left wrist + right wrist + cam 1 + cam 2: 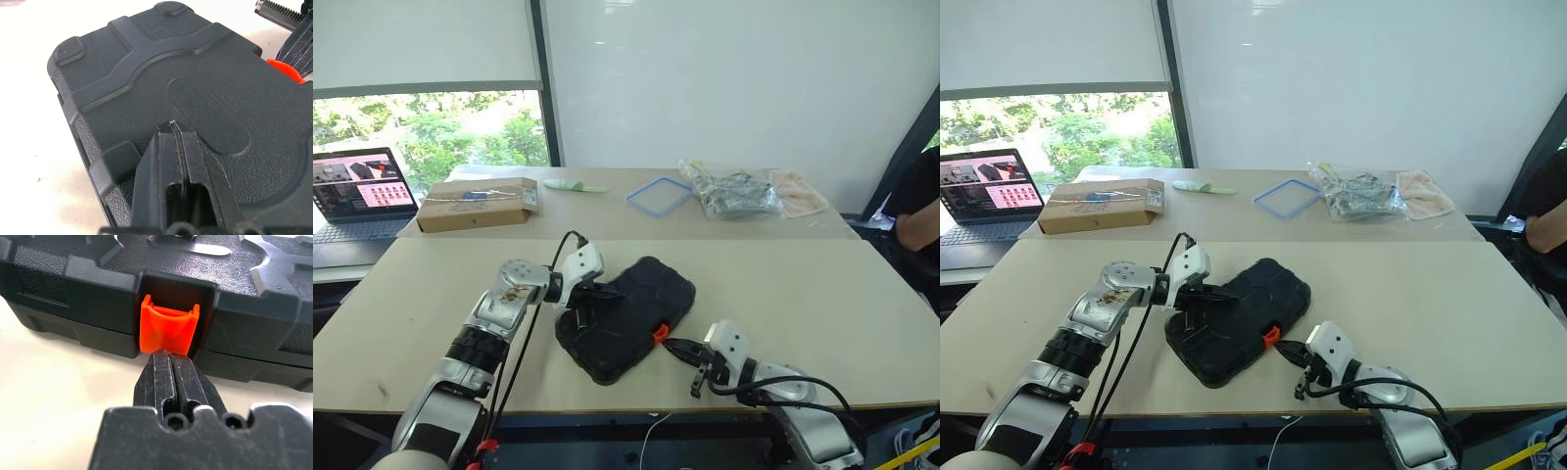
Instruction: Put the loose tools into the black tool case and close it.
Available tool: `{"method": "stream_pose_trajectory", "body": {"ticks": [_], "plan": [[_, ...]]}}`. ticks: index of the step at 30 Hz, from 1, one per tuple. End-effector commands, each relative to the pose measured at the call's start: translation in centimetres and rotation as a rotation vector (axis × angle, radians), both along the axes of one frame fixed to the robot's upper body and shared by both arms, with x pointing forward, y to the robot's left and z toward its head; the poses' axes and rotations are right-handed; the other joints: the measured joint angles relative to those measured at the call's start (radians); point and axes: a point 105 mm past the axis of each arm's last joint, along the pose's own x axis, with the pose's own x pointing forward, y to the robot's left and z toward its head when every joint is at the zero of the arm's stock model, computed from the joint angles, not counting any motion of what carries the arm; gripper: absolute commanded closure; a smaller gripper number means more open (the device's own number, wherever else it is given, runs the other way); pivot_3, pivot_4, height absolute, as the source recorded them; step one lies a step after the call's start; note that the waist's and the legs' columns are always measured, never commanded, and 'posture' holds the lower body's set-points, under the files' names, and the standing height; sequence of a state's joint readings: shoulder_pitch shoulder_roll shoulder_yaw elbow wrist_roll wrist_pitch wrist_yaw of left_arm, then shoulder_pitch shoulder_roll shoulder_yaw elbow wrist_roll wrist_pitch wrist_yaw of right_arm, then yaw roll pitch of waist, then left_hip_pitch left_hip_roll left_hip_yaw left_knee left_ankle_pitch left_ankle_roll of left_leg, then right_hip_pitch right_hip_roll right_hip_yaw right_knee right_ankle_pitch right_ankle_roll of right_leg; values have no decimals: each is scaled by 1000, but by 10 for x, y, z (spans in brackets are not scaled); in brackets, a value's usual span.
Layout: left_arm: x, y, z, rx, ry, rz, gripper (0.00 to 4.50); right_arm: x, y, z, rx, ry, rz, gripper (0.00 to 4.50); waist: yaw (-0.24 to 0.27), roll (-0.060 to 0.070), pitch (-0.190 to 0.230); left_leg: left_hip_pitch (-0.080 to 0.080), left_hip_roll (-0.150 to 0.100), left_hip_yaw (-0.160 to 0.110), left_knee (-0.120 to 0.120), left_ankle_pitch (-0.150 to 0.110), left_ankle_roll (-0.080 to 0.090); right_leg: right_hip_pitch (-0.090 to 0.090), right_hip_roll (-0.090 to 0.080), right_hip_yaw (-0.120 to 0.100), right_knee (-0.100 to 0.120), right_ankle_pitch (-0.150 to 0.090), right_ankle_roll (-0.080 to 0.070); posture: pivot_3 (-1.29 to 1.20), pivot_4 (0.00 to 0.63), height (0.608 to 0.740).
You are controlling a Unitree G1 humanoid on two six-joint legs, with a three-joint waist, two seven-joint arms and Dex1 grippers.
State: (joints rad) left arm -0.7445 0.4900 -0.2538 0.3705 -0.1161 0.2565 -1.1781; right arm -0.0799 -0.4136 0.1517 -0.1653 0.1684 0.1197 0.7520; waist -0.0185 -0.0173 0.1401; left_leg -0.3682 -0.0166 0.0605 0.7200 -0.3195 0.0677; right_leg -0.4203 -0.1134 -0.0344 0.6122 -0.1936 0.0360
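Tables fill my head view: the near beige table [822, 294] carries the work, and a second table [607, 211] behind it holds a brown cardboard box [477, 205], a blue square frame [659, 194] and a clear bag of parts [736, 192]. Off to my left sits an open laptop [357, 191].

On the near table, towards its front edge, I see the black tool case [628, 315] lying flat with its ribbed lid down. My left gripper [590, 299] rests on top of the lid near the middle of the case's back long side, its two fingers pressed together with nothing between them. My right gripper [170, 360] is likewise pinched together and empty, its tip touching the lower edge of the small orange latch [168, 330] on the case's front side.
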Motion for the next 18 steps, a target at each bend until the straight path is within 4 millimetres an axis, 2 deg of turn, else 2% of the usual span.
{"method": "stream_pose_trajectory", "body": {"ticks": [1,6,10,12,16,18], "plan": [[-14,7,-53,104,174,16,4500,6,17,35,73,-123,31,4413,0,0,0,0,0,0,0,0,0,0,0,0,0,0,0,0,150,740],[-17,6,-60,97,203,16,4500,11,24,36,106,-115,25,4413,-3,0,0,1,0,0,-2,0,-1,0,1,1,0,0,-1,0,150,740],[-16,6,-59,65,204,38,4500,12,22,34,103,-112,28,4413,-4,0,0,2,0,0,-4,1,-2,0,1,1,0,0,-1,0,150,740],[-14,8,-52,12,179,47,4500,10,15,36,95,-112,33,4413,-3,0,0,2,0,0,-4,1,-2,0,1,2,0,0,-1,0,150,740],[-12,19,-18,-161,62,43,4500,1,-10,37,50,-92,44,4413,-1,1,-1,1,0,0,-6,1,-1,-2,0,2,0,0,-2,0,150,740],[-15,36,2,-251,8,65,4500,-6,-26,43,45,-86,35,3899,3,1,-1,1,0,0,-7,1,-1,-3,-1,2,-1,-1,-2,0,150,740]]}}
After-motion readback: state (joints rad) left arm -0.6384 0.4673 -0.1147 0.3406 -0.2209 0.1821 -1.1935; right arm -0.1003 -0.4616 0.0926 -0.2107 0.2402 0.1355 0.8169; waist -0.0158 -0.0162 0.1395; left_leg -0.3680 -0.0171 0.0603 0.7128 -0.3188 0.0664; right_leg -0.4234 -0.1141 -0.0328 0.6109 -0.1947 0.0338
